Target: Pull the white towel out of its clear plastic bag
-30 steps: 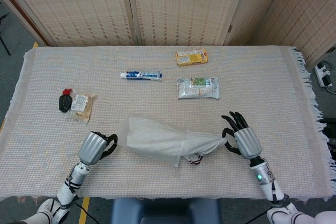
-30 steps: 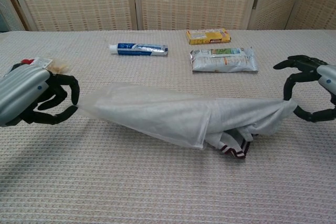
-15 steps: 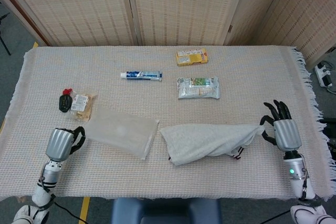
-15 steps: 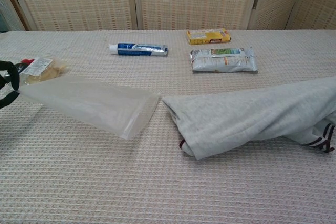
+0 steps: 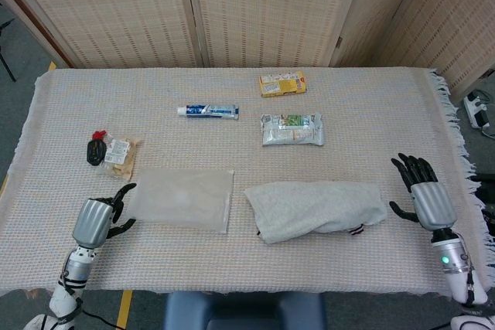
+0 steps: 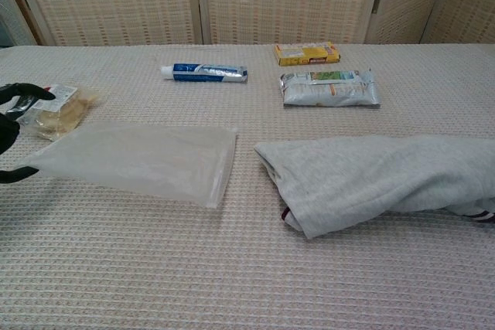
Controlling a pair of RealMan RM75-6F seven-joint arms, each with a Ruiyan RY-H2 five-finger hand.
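Far left, the left hand [image 5: 99,220] sits at the table's near edge, fingers [image 6: 19,92] spread and holding nothing, tips just beside the left end of the clear plastic bag [image 5: 181,199]. The bag lies flat and empty on the woven cloth [image 5: 371,106]. Behind the hand there's a small snack packet [image 5: 118,154] with a black and red object [image 5: 94,147] at its left end; its label is too small to read. Moving right, a blue and white toothpaste tube [image 5: 207,110], lettering not legible. Centre right, the white towel [image 5: 317,207] lies bunched and fully out, just apart from the bag's mouth, a dark striped edge peeking from under its right end. Behind it are a silver pouch [image 5: 291,129] and a yellow box [image 5: 282,83], print unreadable. Far right, the right hand [image 5: 421,193] is spread wide, near the towel's end but apart; the chest view cuts it off entirely.
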